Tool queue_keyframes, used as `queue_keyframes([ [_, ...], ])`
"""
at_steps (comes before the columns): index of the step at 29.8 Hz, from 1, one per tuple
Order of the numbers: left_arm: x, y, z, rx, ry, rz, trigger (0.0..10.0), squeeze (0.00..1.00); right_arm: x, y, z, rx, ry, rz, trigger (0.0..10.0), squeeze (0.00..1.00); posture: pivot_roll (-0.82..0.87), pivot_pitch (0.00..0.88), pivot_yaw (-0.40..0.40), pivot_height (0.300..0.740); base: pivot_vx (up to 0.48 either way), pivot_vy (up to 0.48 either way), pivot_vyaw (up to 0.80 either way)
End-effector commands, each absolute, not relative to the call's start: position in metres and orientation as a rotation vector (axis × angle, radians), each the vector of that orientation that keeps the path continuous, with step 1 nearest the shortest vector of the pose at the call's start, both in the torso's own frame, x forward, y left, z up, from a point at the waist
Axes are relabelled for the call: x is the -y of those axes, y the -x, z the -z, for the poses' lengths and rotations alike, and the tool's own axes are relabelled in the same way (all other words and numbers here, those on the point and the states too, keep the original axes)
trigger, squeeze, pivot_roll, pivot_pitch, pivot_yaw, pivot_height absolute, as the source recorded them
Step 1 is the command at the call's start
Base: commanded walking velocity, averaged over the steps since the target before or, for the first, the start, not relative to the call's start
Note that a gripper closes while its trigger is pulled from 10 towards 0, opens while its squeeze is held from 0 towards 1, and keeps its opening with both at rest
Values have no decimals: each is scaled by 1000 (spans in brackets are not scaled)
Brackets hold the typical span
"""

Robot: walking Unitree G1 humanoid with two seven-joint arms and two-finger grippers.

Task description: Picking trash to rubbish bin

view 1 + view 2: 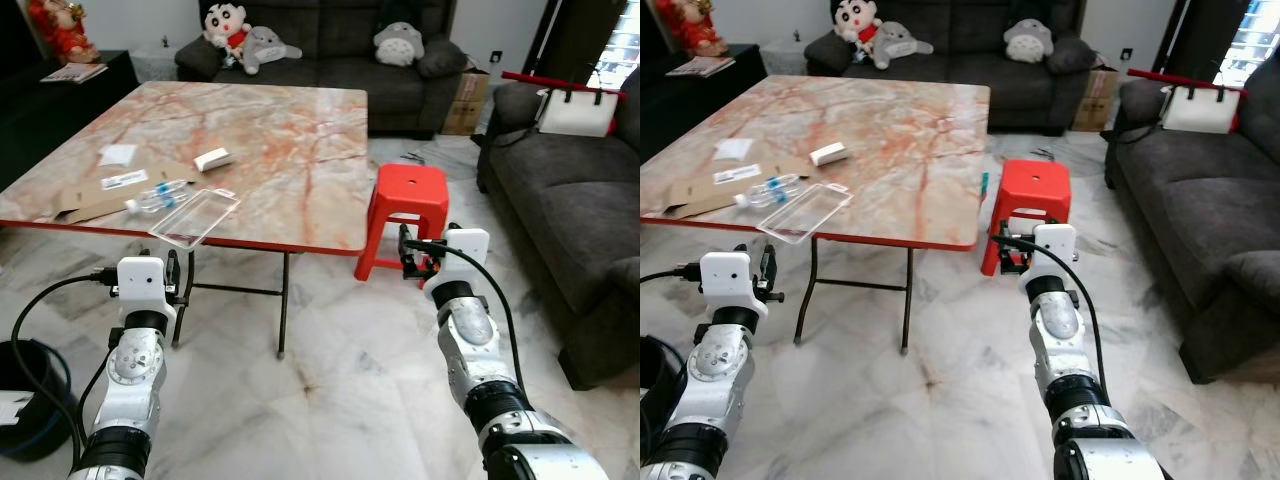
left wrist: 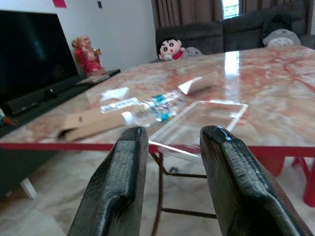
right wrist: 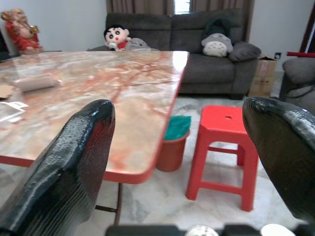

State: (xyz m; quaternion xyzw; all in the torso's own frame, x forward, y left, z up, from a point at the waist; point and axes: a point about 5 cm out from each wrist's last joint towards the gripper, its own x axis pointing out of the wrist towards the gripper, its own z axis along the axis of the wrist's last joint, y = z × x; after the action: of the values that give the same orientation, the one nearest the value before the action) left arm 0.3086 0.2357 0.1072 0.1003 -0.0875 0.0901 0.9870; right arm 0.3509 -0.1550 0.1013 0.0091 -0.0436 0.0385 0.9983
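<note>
A: Grippers, nearest first?

B: Two. Left gripper is held low, just short of the marble table's near edge, fingers a narrow gap apart, nothing between them. Right gripper is off the table's near right corner, fingers spread wide, empty, facing the red stool.

A: Trash on the table, counted?

B: Five items, all at the table's near-left part. One clear plastic tray overhanging the near edge. One plastic bottle lying on its side just behind the tray. One flat cardboard piece beside the bottle, with a white label on it. One white paper farther in. One small white box beyond the bottle.

A: Bins?

B: One black bin on the floor, in front of the table's near edge and beside the left arm. One small brown bin with a green lining between table and stool.

A: Beyond the table?

B: One dark sofa holding three plush toys; a second sofa to the table's right
</note>
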Motion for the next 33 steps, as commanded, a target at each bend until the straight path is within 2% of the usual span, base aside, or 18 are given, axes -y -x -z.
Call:
queue_keyframes([
  [1, -235, -311, -111, 183, -191, -188, 10000, 0, 158, -353, -105, 92, -19, -70, 10000, 0, -44, 0, 2, 740, 0, 337, 0],
  [13, -236, -311, -113, 185, -191, -185, 10000, 0, 155, -352, -104, 90, -30, -78, 10000, 0, -35, 0, 7, 740, 0, 383, 0],
  [30, -234, -315, -118, 194, -198, -171, 10000, 0, 153, -351, -103, 95, -46, -76, 10000, 0, -32, 0, 22, 740, 0, 475, 0],
  [33, -231, -316, -120, 206, -212, -155, 10000, 0, 152, -351, -103, 96, -48, -77, 10000, 0, -32, 0, 25, 740, 0, 0, 0],
])
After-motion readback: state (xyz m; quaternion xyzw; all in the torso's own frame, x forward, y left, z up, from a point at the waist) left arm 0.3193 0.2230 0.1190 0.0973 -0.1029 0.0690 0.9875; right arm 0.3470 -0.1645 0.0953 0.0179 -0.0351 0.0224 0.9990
